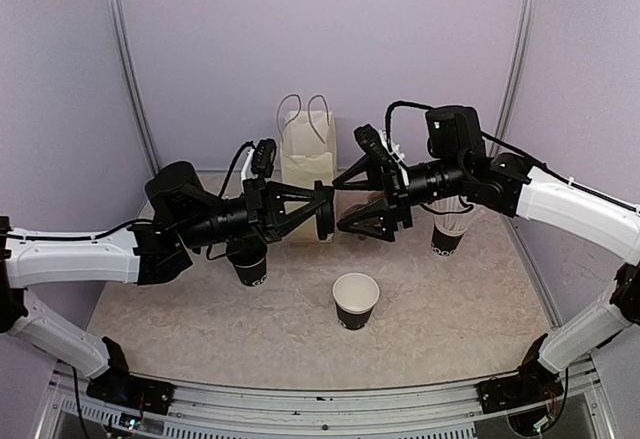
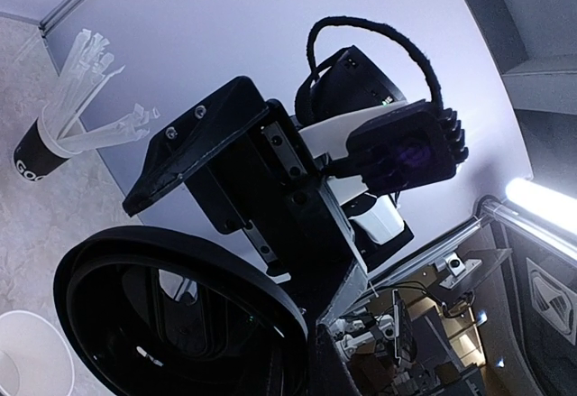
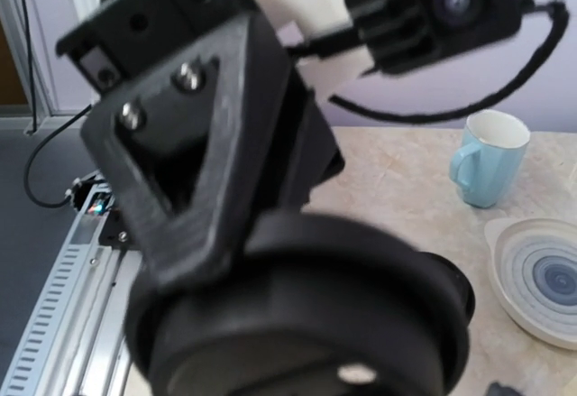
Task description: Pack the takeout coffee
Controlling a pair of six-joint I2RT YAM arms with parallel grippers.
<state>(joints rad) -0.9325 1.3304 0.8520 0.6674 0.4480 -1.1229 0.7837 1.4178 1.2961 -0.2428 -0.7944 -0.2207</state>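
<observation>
While the two arms faced each other above the table (image 1: 470, 309), you had the left claw (image 1: 322, 209) clamped shut on a round black lid (image 1: 326, 215), held on edge between its fingertips. The right claw (image 1: 343, 205) pointed at it with jaws spread wide, one finger above the lid's rim and one below; contact could not be confirmed. One black takeout cup (image 1: 356, 301), uncovered and showing its white inside, stood upright on the table below both claws, toward the arm bases and well apart from them. A second black cup (image 1: 250, 265) stood beneath the left claw's wrist, partly hidden. The straw cup (image 1: 445, 235) stood beneath the right arm, behind its claw. The paper bag (image 1: 307, 159) stood just beyond both claws.
</observation>
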